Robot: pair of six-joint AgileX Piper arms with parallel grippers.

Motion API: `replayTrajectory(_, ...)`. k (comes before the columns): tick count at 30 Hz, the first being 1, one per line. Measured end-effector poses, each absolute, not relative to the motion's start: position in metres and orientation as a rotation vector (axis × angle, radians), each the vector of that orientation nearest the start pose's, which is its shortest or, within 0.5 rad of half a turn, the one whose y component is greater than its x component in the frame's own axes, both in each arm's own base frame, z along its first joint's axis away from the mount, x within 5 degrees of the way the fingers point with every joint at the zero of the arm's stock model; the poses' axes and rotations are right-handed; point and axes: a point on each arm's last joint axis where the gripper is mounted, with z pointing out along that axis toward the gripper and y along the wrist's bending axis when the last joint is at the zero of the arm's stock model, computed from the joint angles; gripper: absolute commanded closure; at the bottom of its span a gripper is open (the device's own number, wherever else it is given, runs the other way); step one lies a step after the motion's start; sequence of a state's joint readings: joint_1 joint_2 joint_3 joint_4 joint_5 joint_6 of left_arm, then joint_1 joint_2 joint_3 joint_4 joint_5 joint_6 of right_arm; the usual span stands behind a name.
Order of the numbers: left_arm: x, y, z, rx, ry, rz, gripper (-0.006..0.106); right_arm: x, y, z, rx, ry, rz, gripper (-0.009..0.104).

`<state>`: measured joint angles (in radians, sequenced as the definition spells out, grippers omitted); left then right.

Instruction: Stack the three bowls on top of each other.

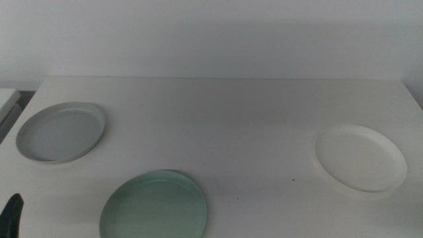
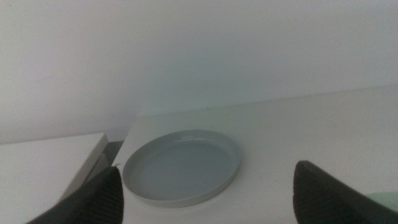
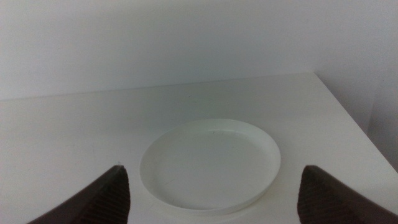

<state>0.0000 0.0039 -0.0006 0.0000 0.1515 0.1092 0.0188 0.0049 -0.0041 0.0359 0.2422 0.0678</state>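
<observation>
Three shallow bowls lie apart on the white table [image 1: 231,125]. The pale grey-blue bowl [image 1: 61,131] is at the left. The mint green bowl [image 1: 153,205] is at the front, left of centre. The white bowl [image 1: 360,157] is at the right. My left gripper [image 2: 208,199] is open and empty, with the grey-blue bowl [image 2: 181,165] ahead between its jaws; one jaw tip [image 1: 11,215] shows at the middle view's bottom left corner. My right gripper [image 3: 214,199] is open and empty, with the white bowl [image 3: 210,163] just ahead of it. It is out of the middle view.
A pale wall rises behind the table's far edge. A second white surface [image 2: 50,165] stands beside the table's left edge, with a dark gap [image 1: 23,98] between them. The table's right edge [image 3: 348,118] runs close to the white bowl.
</observation>
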Motion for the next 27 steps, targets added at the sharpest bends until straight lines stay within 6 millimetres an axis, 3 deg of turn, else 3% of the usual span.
replayTrajectory(6, 0.056, 0.000, 0.201, 0.107, 1.638, 0.105, 0.007, 0.056, 0.002, 0.192, 0.066, 1.726, 0.097, 0.002)
replayTrajectory(8, 0.059, 0.000, 0.213, 0.108, 1.665, 0.105, 0.007, 0.056, 0.002, 0.192, 0.066, 1.726, 0.097, 0.002)
replayTrajectory(15, 0.092, -0.005, 0.321, 0.065, 1.899, -0.025, 0.007, 0.056, 0.002, 0.192, 0.066, 1.726, 0.097, 0.002)
replayTrajectory(18, 0.114, -0.010, 0.345, 0.074, 2.119, -0.117, 0.007, 0.056, 0.002, 0.192, 0.066, 1.726, 0.097, 0.002)
replayTrajectory(22, 0.150, -0.019, 0.349, 0.125, 2.396, -0.211, 0.007, 0.056, 0.002, 0.192, 0.066, 1.726, 0.097, 0.002)
replayTrajectory(27, 0.189, -0.041, 0.323, 0.144, 2.618, -0.277, 0.007, 0.056, 0.002, 0.192, 0.066, 1.726, 0.097, 0.002)
